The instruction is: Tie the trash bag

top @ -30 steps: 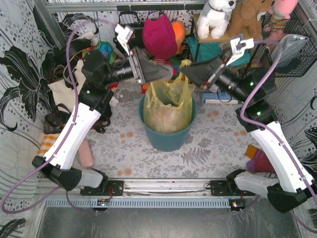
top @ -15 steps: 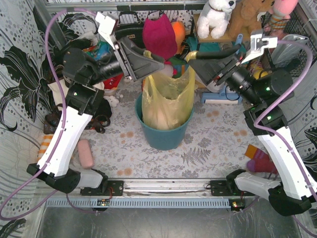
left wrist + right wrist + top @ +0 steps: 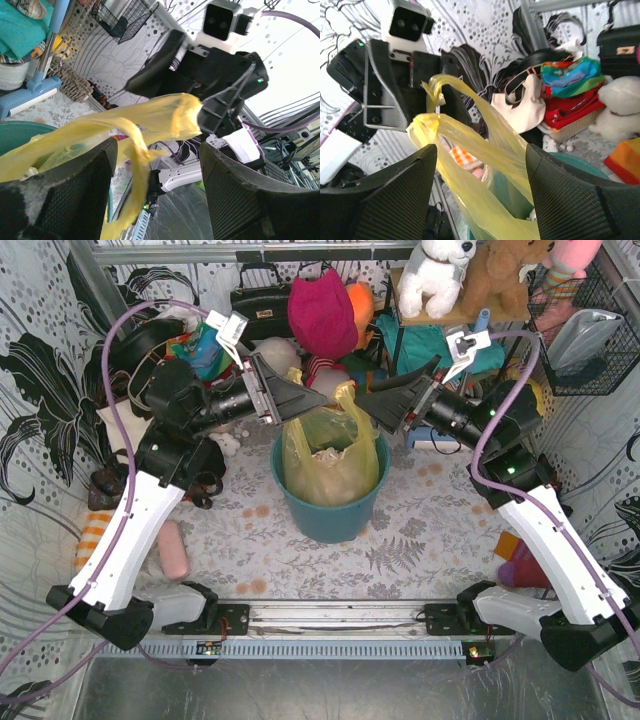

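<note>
Standing in a teal bin [image 3: 330, 522] at the middle of the bench [image 3: 430, 530], the yellow bag [image 3: 335, 468] is seen with both flaps raised between the two tools. The left tool [image 3: 318, 400] is held just above the bag's left rim and the right tool [image 3: 365, 408] just above its right, tips facing, near but apart. In the left wrist view the left fingers [image 3: 65, 195] are spread wide, and one flap [image 3: 150, 117] is stretched through the gap towards the right tool. The right fingers [image 3: 570, 200] are likewise spread, the other flap [image 3: 470, 135] rising between them to the left tool. Whether either flap end is caught there cannot be told. White paper [image 3: 335, 453] is shown through the plastic.
</note>
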Motion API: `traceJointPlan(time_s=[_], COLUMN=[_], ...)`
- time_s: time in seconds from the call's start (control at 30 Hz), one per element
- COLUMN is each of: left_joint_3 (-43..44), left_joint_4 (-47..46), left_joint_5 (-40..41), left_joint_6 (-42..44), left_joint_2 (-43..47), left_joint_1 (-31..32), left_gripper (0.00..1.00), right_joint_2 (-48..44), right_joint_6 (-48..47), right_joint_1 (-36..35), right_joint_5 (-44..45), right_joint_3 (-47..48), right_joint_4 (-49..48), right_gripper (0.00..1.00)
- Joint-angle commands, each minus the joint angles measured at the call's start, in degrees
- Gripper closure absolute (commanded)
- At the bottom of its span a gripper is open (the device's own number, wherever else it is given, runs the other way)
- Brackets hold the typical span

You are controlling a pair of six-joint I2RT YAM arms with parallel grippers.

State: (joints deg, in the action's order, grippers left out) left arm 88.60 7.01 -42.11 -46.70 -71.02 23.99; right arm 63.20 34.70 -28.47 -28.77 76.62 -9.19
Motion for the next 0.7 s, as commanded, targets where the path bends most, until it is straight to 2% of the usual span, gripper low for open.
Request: traceJointPlan(time_s=[0.0,0.5,0.67], left_joint_3=[-0.83,-5.55,-6.49], left_joint_4=[-1.6,-1.93,-2.11], left_joint_5=[-0.66,-1.75,-1.94], left_joint_6=[1.48,0.39,0.31], left_joint_2=[3.38,7.72,8.12], left_joint_1=[-0.17,-0.23,-0.18], left_gripper=[0.24,0.24,0.24], right_joint_2=[-0.15,-0.95,2.97], right_joint_6=[0.07,-1.22,2.6], right_joint_1=[0.08,0.13,0.1], right_joint_5=[-6.12,-17.79,-23.08], right_joint_3=[1.58,2.81,2.99], right_joint_4=[-3.74,-4.7,-11.89], right_gripper=[0.3,0.3,0.33])
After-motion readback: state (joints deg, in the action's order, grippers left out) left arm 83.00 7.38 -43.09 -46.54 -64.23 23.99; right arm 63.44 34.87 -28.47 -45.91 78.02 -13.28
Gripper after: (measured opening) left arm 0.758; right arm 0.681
